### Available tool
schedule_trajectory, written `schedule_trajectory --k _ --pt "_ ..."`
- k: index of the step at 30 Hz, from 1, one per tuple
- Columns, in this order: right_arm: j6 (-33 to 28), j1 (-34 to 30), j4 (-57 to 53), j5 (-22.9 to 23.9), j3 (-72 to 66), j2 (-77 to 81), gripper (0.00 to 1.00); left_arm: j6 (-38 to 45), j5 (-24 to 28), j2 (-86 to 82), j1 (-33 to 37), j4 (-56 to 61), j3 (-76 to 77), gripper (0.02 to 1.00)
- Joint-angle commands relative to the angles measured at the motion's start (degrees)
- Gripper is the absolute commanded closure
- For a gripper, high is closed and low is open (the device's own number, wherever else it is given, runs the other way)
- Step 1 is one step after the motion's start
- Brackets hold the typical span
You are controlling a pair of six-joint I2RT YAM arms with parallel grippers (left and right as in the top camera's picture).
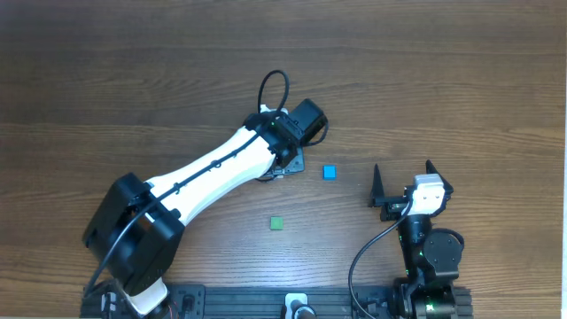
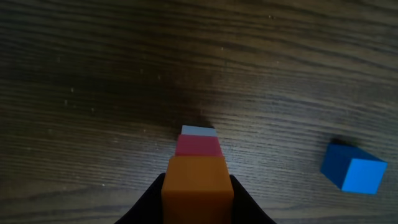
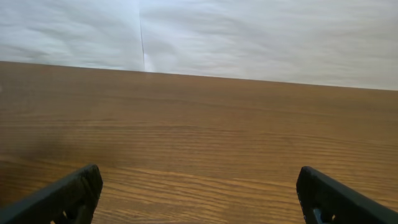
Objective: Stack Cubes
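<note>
My left gripper (image 2: 198,202) is shut on an orange cube (image 2: 198,183). Directly under it stands a red cube (image 2: 198,146) on top of a pale grey cube (image 2: 199,130). I cannot tell whether the orange cube touches the red one. In the top view the left gripper (image 1: 285,164) is at the table's middle and covers that stack. A blue cube (image 1: 330,172) (image 2: 352,167) lies on the table just to the right of it. A green cube (image 1: 276,223) lies nearer the front. My right gripper (image 1: 403,184) (image 3: 199,208) stands open near its base, holding nothing.
The wooden table (image 1: 461,80) stretches bare behind and to both sides. A white wall (image 3: 249,37) stands past the table's far edge in the right wrist view.
</note>
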Motion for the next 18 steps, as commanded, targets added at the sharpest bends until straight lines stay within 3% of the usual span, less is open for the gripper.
schedule_trajectory --k 1,18 --pt "-0.3 -0.2 -0.1 -0.3 -0.3 -0.2 0.007 -0.9 0.4 -0.4 0.5 0.1 -0.3 0.978" --pt "-0.3 -0.2 -0.1 -0.3 -0.3 -0.2 0.009 -0.9 1.5 0.8 0.5 0.1 -0.3 0.976"
